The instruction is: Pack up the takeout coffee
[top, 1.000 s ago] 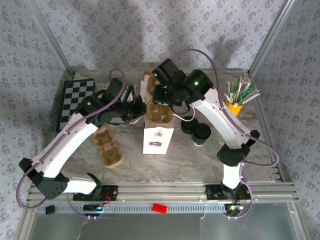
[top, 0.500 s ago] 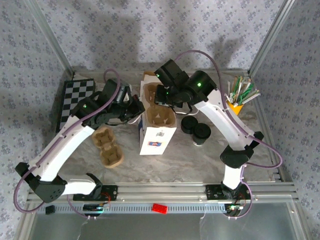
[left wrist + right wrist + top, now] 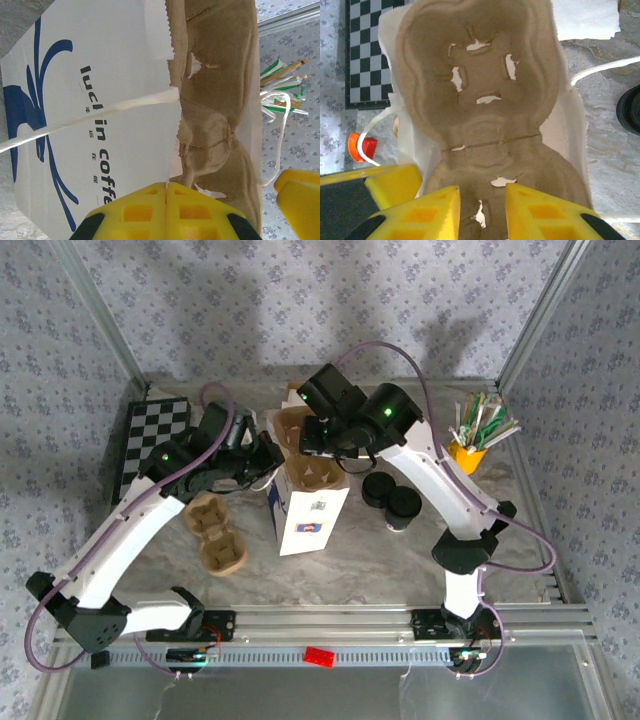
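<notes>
A paper bag [image 3: 312, 520] held, takeout coffee [image 3: 403, 506] outside it
The right gripper [image 3: 481, 210] is open over a pulp carrier [image 3: 480, 100] in the bag; the left gripper [image 3: 166, 200] seems pinched on its rim. The coffee stands on the worktop [image 3: 400, 560], apart, right of the right gripper.

Three walls [image 3: 300, 310], papered pale grey-lilac with a small repeating floral motif, enclose the cell. Bare aluminium posts [image 3: 105, 325] rise at both rear corners. The tabletop [image 3: 380, 552] has a grey-beige marble pattern. Slotted aluminium rails [image 3: 330, 621] cross its near edge. Lighting is even, with soft shadows on the back wall.
</notes>
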